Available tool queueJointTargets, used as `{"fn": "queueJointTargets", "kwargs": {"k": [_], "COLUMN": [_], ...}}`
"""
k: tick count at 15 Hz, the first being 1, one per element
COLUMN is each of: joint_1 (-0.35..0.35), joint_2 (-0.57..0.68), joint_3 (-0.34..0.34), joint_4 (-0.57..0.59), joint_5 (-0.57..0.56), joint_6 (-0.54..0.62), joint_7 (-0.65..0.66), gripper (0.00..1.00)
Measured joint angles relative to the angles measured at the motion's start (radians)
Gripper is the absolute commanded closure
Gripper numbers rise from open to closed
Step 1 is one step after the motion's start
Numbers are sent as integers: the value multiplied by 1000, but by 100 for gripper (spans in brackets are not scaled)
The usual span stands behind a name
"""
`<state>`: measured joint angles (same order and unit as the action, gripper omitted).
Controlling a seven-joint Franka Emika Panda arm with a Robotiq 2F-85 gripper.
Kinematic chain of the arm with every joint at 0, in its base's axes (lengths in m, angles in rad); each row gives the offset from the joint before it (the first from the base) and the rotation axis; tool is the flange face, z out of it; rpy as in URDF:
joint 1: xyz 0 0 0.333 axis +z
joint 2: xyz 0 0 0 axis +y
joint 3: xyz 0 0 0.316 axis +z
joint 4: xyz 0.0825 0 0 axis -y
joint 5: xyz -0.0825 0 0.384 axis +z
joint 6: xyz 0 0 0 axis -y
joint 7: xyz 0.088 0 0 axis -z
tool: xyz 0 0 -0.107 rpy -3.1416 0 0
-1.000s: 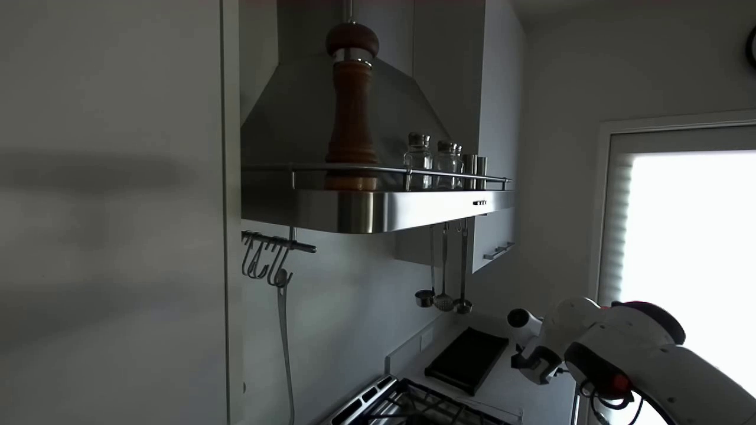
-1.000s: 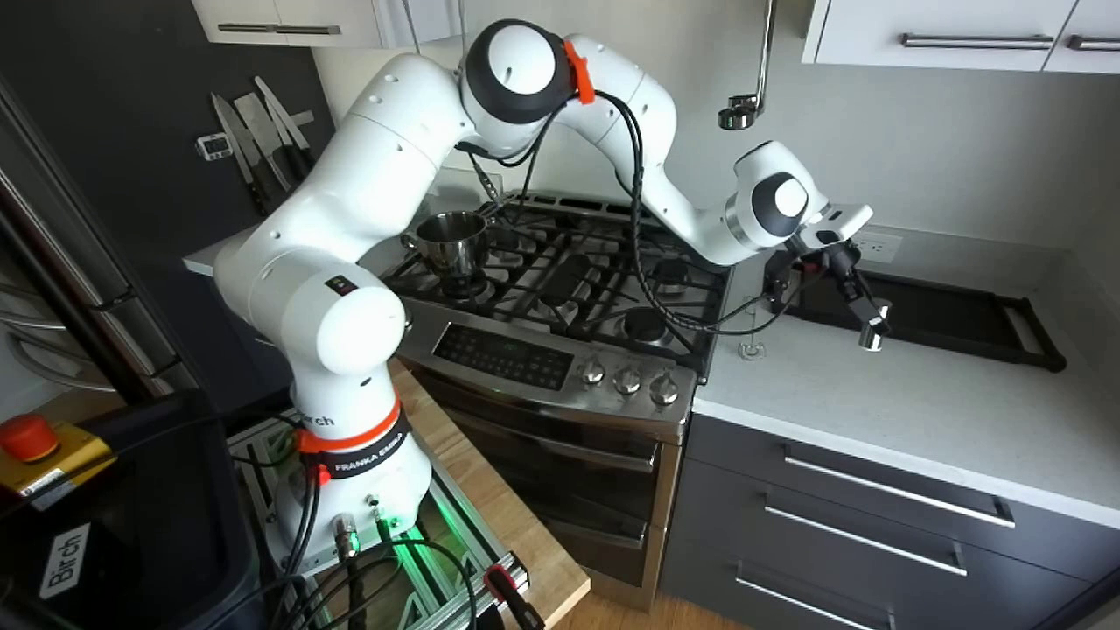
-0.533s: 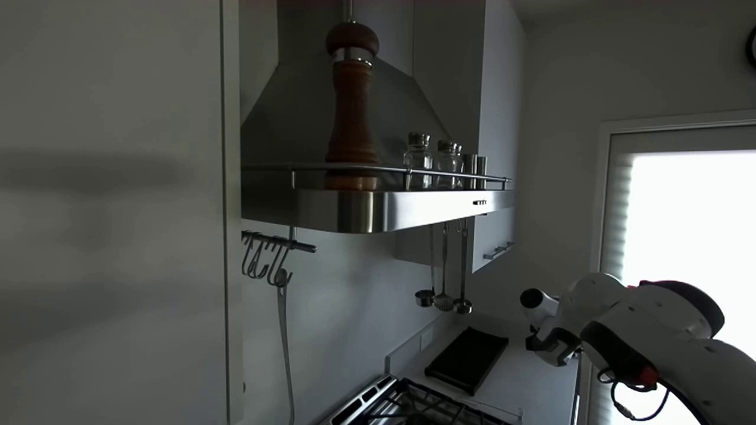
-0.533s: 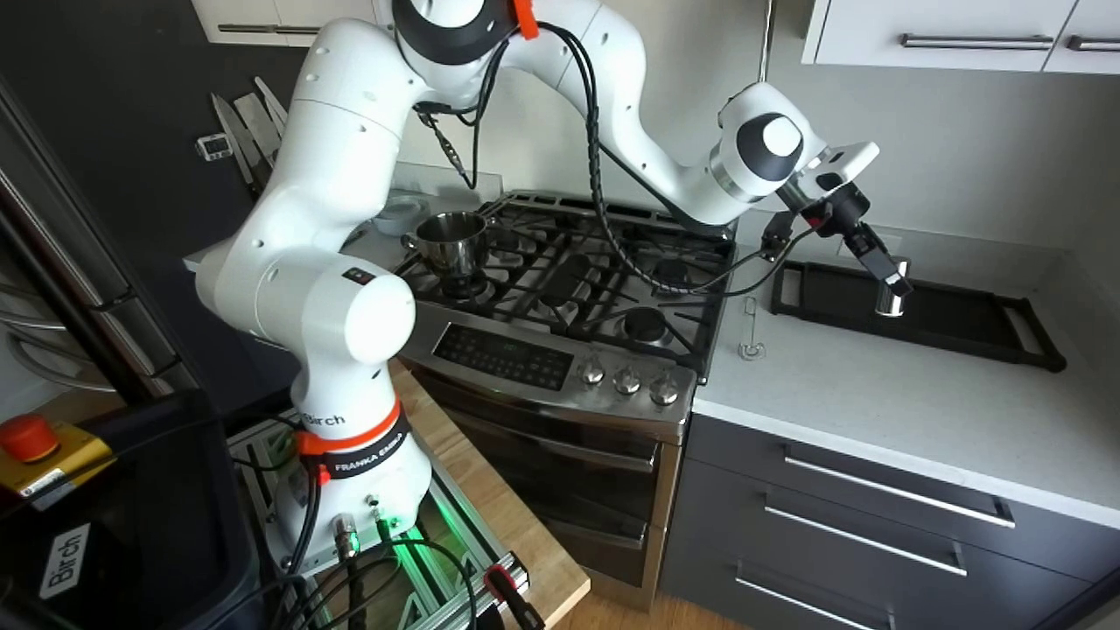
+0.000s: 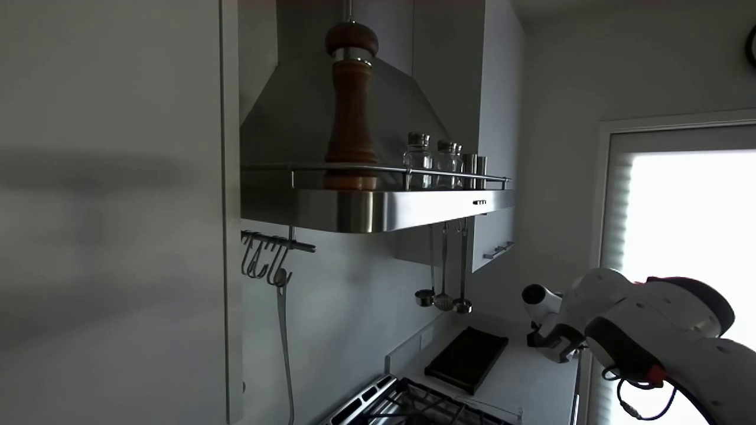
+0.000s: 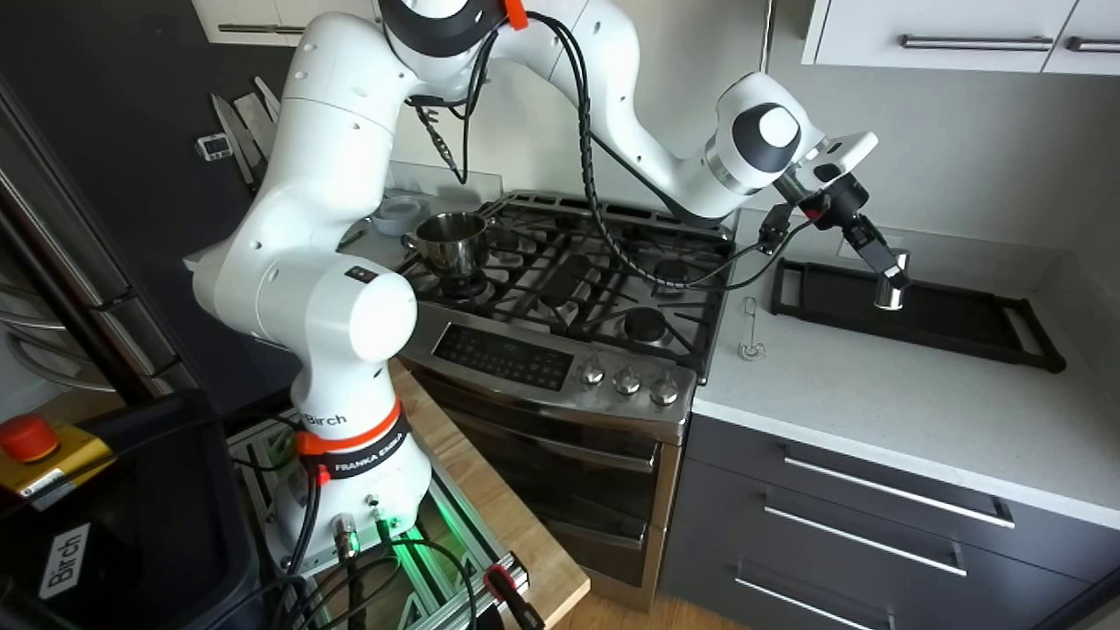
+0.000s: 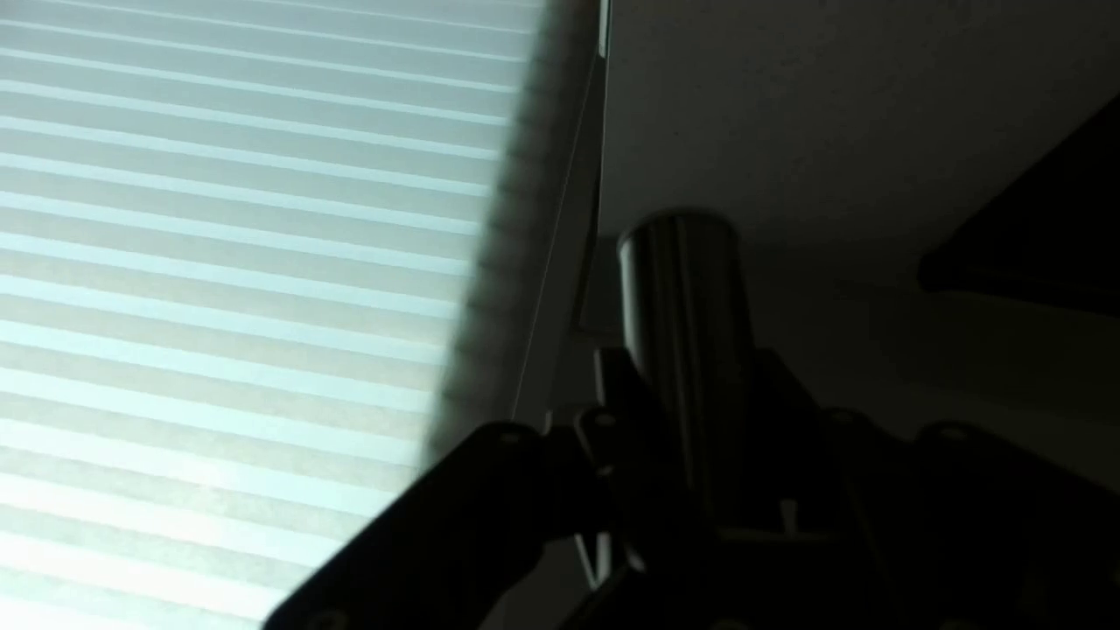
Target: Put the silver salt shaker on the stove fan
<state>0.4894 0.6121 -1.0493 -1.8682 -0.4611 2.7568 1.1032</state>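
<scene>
The silver salt shaker (image 6: 889,297) is a small shiny cylinder, and my gripper (image 6: 894,275) is shut on it. It is held up over the counter, with the black tray behind it in an exterior view. In the wrist view the shaker (image 7: 687,289) sticks out beyond the two dark fingers, which press on both sides; its lower part is lost in darkness. The stove fan (image 5: 413,209), a steel hood with a railed ledge, is high on the wall in an exterior view. In that view the arm stands well below and right of it, with the gripper hidden.
On the hood ledge stand a wooden mill (image 5: 352,112), glass jars (image 5: 419,159) and metal cylinders (image 5: 469,171) behind the rail (image 5: 348,167). Ladles (image 5: 443,302) hang below. A pot (image 6: 451,245) sits on the stove; the black tray (image 6: 954,328) and a whisk (image 6: 751,341) lie on the counter.
The arm has risen, lifting the shaker up and slightly right in an exterior view, mostly in the earlier half second. Since then it has moved only a little. The grip is unchanged.
</scene>
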Motion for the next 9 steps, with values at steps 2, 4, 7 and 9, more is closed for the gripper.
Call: {"fn": "queueJointTargets", "kwargs": {"k": [2, 4, 7, 9], "joint_1": [16, 50, 112, 153], "joint_2": [2, 4, 2, -1], "joint_3": [-39, -117, -245, -318], "joint_4": [6, 7, 0, -6], "joint_5": [-23, -60, -104, -130], "joint_6": [0, 0, -12, -11], "joint_7": [5, 12, 7, -7], "gripper": [89, 89, 89, 89]}}
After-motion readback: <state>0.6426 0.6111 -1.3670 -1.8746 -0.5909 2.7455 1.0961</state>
